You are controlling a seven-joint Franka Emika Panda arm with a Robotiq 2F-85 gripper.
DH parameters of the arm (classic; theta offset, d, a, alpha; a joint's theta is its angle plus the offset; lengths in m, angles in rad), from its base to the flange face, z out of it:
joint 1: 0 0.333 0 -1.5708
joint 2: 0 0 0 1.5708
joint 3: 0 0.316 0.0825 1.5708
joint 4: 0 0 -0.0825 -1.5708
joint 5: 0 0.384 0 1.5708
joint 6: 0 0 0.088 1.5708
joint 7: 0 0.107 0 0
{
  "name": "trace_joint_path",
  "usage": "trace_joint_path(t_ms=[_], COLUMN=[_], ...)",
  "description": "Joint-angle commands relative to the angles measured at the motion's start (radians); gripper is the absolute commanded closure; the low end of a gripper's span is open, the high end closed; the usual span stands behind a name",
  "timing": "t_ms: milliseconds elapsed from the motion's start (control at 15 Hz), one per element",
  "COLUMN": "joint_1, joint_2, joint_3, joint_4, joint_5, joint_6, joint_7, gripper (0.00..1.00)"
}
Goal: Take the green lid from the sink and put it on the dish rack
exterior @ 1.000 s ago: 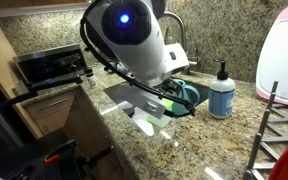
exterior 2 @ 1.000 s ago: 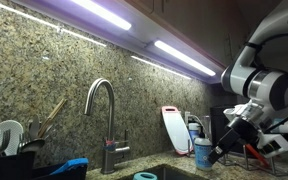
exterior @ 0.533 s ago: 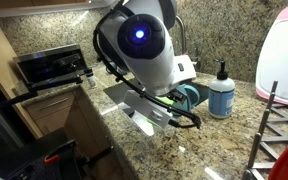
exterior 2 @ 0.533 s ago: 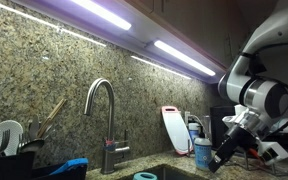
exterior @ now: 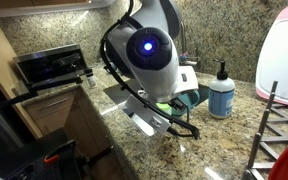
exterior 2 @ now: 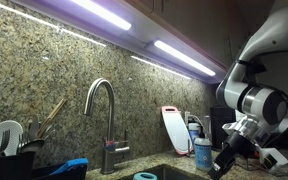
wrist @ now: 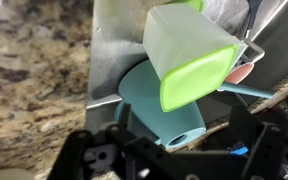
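Lower and nearer to the sink (exterior: 119, 95) is where the arm (exterior: 149, 48) now stands vs. one second ago; both exterior views show this drop. Nothing else has shifted. As for the jaws, they are spread fully wide and hold nothing: in the wrist view their dark tips sit at the bottom corners of the picture w/ free space between.

Inside the sink lies the green lid (wrist: 189, 55), not yet touched. It is tipped on its side and seems to rest on the teal jug (wrist: 169, 108), w/ a pink cup (wrist: 242, 70) just beside. Prob. it lies so because the basin is crowded, i.e. there is no flat place for it to sit.

Such wide jaws make sense: the container under the lid is deep and boxy, so they need room to pass over two opposite walls. Across the counter (exterior: 199, 150), well apart, stands the dish rack (exterior: 267, 120), so this is approach only; grasp, lift and carry are all not yet done.
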Motion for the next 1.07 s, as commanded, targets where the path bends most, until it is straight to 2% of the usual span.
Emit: trace_joint_path(t_ms=[0,267,800,1000], joint_1=[0.010,0.010,0.002,-0.001], joint_2=[0.004,0.008,0.056,0.057], joint_3=[-0.011,-0.010,-0.024,-0.020], joint_4=[0.002,0.004,0.028,0.037], joint_5=[-0.004,-0.006,-0.080,-0.064], joint_6=[-0.003,-0.003,-0.004,-0.010], joint_7=[0.008,0.016,0.112,0.090], gripper=[0.00,0.00,0.00,0.00])
